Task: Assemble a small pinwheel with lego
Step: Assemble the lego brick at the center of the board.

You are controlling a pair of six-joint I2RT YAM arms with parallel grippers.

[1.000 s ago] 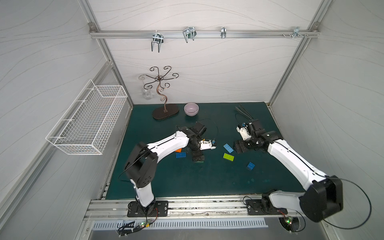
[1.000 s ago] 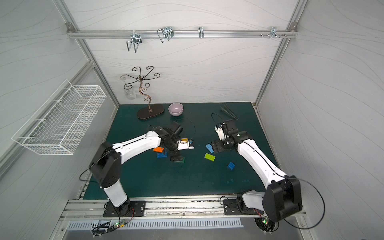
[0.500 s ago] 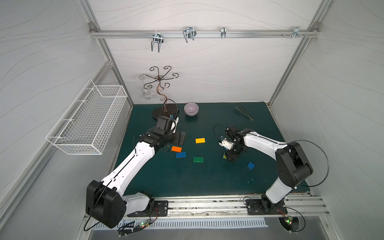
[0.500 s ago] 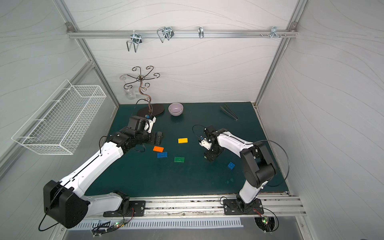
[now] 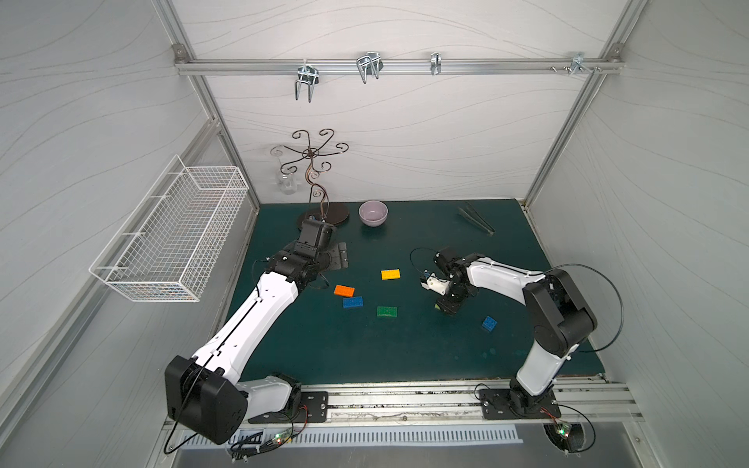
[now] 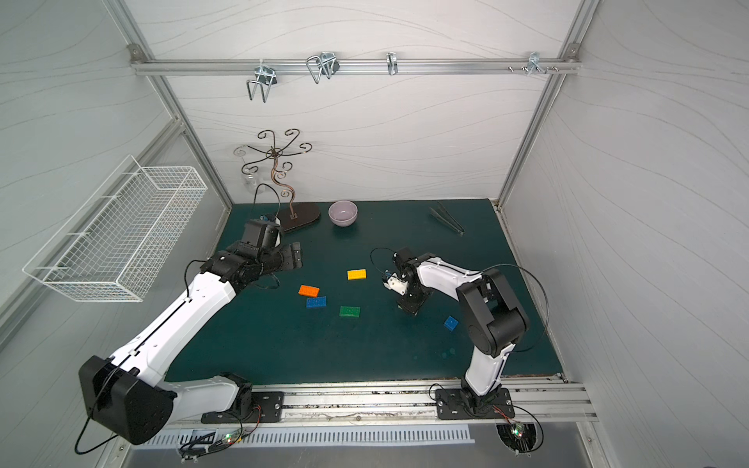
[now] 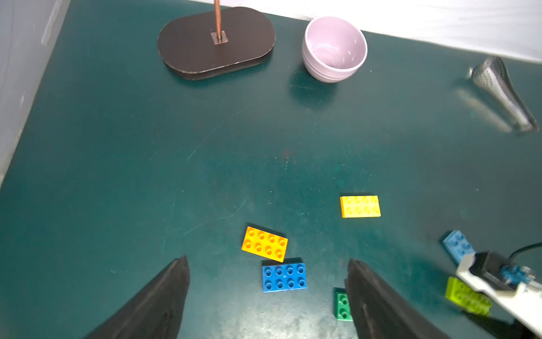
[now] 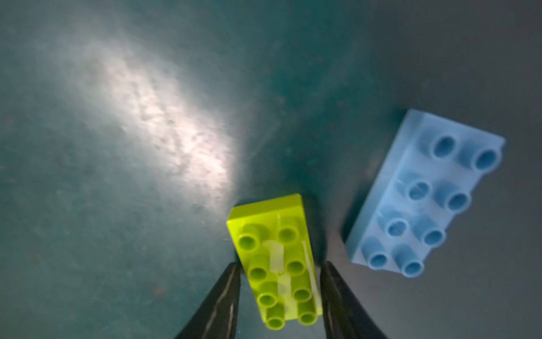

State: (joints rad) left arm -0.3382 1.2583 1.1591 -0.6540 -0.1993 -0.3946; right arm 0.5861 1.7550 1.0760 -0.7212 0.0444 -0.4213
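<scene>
No joined pinwheel is in view; the lego bricks lie apart on the green mat. Yellow [image 5: 390,274], orange [image 5: 344,290], dark blue [image 5: 352,302] and dark green [image 5: 386,311] bricks sit mid-table. A small blue square [image 5: 489,323] lies at the right. My right gripper [image 8: 280,264] points down over the lime brick [image 8: 278,258], its fingers close along both long sides with a sliver of gap. The light blue brick [image 8: 425,193] lies beside it. My left gripper [image 7: 267,258] hovers open at the rear left, with nothing between its fingers.
A lilac bowl [image 5: 373,213] and a wire stand on a dark base [image 5: 323,212] stand at the back. Metal tongs [image 5: 476,219] lie at the back right. A wire basket [image 5: 174,231] hangs on the left wall.
The left arm has pulled back from the middle bricks toward the rear left. The right arm has come down over the lime brick, and its jaws have narrowed around it.
</scene>
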